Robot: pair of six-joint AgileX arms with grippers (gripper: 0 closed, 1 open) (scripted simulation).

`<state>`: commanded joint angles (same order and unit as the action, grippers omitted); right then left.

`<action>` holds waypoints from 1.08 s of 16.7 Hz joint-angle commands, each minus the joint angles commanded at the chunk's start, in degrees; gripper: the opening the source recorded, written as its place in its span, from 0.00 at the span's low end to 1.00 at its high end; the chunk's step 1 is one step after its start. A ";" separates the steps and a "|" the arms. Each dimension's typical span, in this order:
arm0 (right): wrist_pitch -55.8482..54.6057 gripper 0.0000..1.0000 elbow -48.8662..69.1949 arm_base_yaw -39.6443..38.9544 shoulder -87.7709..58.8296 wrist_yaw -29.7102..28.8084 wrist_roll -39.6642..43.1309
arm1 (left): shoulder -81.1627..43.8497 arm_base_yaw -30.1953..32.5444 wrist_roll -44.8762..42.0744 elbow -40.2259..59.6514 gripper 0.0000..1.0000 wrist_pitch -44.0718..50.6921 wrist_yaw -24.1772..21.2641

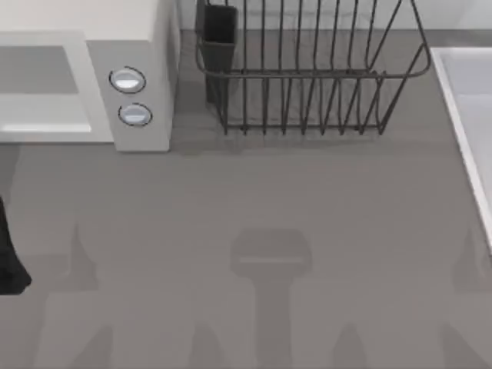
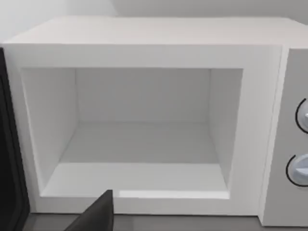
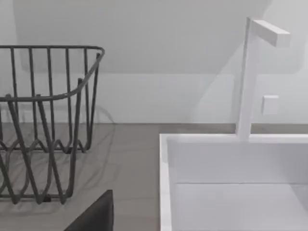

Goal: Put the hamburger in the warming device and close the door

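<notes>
Microwave is the landmark: the white warming device stands at the back of the grey table, in the top view's left corner. Its two round silver-blue knobs sit one above the other on the side panel next to the opening. In the left wrist view the cavity faces the camera with its pale walls and floor in plain sight. The door appears there as a dark panel swung out at the edge of the opening farthest from the knobs, so the microwave stands open.

Just beside the microwave, on its knob side, stands a black wire dish rack with a dark cup-like holder at the corner nearest the microwave. Beyond the rack, well apart from the microwave at the far side of the table, lies a white sink with a tall white tap rising from its rear rim.

The left gripper hangs in front of the microwave's opening, low and near its front sill, showing as a dark wedge. Whether it is apart or together cannot be told. The right gripper is well away from the microwave, between the dish rack and the sink, again a dark wedge, and its state cannot be told either.
</notes>
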<state>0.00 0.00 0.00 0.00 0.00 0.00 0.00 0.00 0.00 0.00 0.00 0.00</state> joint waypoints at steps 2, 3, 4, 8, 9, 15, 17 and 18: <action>0.00 1.00 0.00 0.00 0.00 0.00 0.00 | 0.00 0.00 0.00 0.00 1.00 0.00 0.00; 0.00 1.00 0.00 0.00 0.00 0.00 0.00 | -0.58 -0.16 -0.33 0.53 1.00 0.41 0.03; 0.00 1.00 0.00 0.00 0.00 0.00 0.00 | -1.77 -0.46 -1.01 1.63 1.00 1.24 0.06; 0.00 1.00 0.00 0.00 0.00 0.00 0.00 | -12.65 -2.68 -6.59 10.58 1.00 7.99 0.12; 0.00 1.00 0.00 0.00 0.00 0.00 0.00 | -16.90 -3.42 -8.53 13.68 1.00 10.36 0.10; 0.00 1.00 0.00 0.00 0.00 0.00 0.00 | -51.36 -8.74 -22.26 35.19 1.00 27.87 -0.05; 0.00 1.00 0.00 0.00 0.00 0.00 0.00 | -63.27 -10.59 -27.00 42.49 1.00 34.04 -0.10; 0.00 1.00 0.00 0.00 0.00 0.00 0.00 | -68.78 -11.49 -29.29 46.02 1.00 37.02 -0.12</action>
<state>0.00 0.00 0.00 0.00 0.00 0.00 -68.78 -11.49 -29.29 46.02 37.02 -0.12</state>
